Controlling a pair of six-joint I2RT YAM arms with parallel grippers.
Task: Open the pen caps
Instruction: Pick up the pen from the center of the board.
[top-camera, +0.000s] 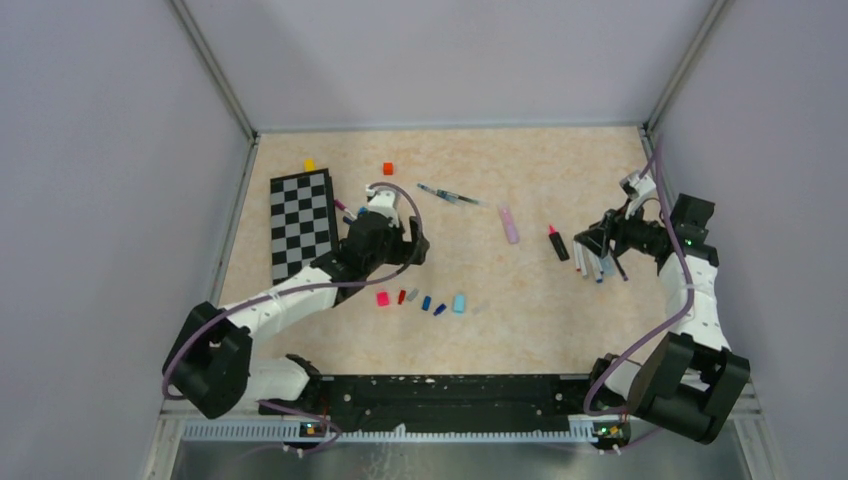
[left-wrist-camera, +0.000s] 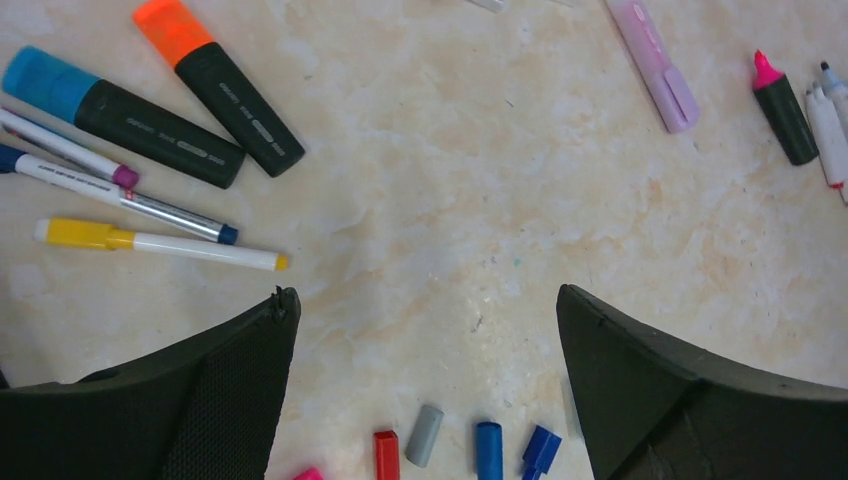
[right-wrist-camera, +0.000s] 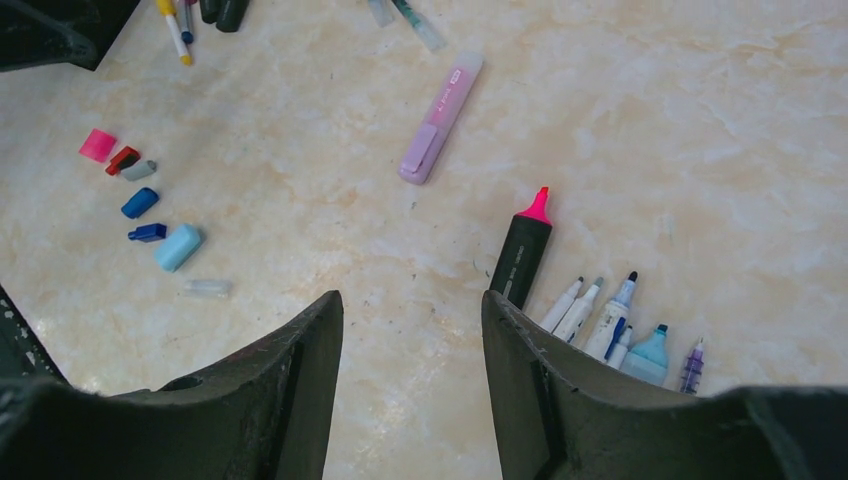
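Item 1, left hand (left-wrist-camera: 425, 295): its fingers stood wide apart with nothing between them. I entered it as empty.

Item 2, right hand (right-wrist-camera: 411, 297): its fingers were parted over bare counter (right-wrist-camera: 700, 150) and it held nothing.

Item 3, caps on. Ahead and to the left of the left hand lay the orange-capped black plastic highlighter (left-wrist-camera: 215, 85), the blue-capped black plastic highlighter (left-wrist-camera: 120, 115) and the thin white pen with a yellow cap (left-wrist-camera: 150, 240). Ahead of the right hand lay the lilac plastic highlighter (right-wrist-camera: 440, 118).

Item 4, caps off. The black highlighter with a bare pink tip (right-wrist-camera: 522, 250) lay just ahead of the right hand's right finger, with the cluster of thin uncapped pens (right-wrist-camera: 610, 315) beside it.

Item 5, row of small loose plastic caps (left-wrist-camera: 424, 435): these sat between the left hand's fingers, toward the wrist.

Handling, by my judgement: the pens were light, stiff, smooth and apt to roll or slip. I would pinch the barrel at mid-length with one hand, take the cap squarely with the other, and pull straight along the axis.
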